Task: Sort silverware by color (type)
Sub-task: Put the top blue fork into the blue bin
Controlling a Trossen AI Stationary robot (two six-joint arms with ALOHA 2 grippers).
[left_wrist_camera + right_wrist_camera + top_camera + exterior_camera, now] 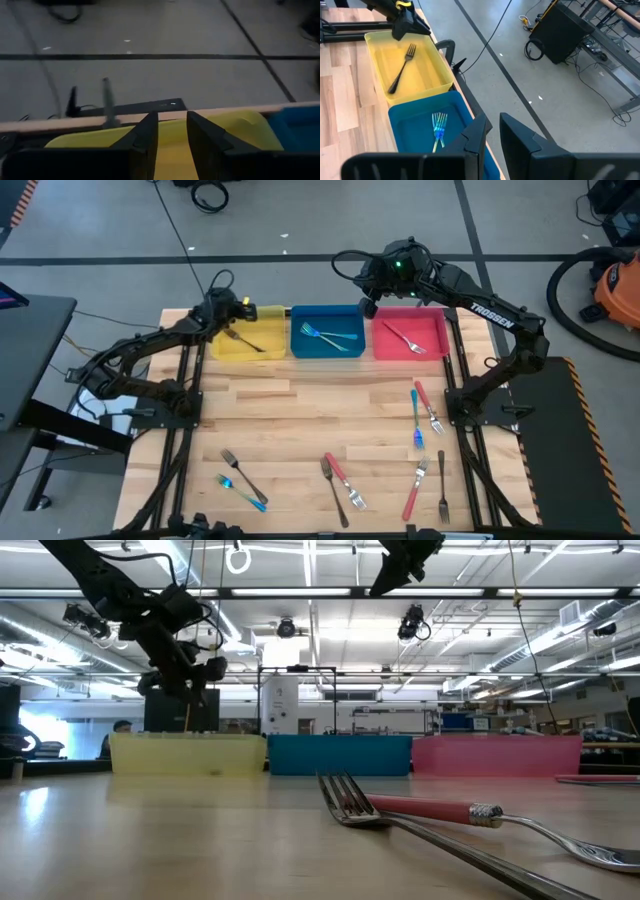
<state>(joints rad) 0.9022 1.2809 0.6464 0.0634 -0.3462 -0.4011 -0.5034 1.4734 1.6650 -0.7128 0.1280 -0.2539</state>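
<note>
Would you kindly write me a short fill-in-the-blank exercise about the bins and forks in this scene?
1. The dark all-metal fork lies in the ____ bin.
2. The bin in the middle is ____ in colour.
3. The pink bin holds ____ fork(s).
4. The left gripper hovers over the ____ bin, with nothing between its parted fingers.

Missing words: yellow; blue; one; yellow

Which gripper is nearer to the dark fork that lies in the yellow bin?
Left. The left gripper hangs over the yellow bin, right by the dark fork. The right gripper is farther off, above the gap between the blue bin and pink bin.
</note>
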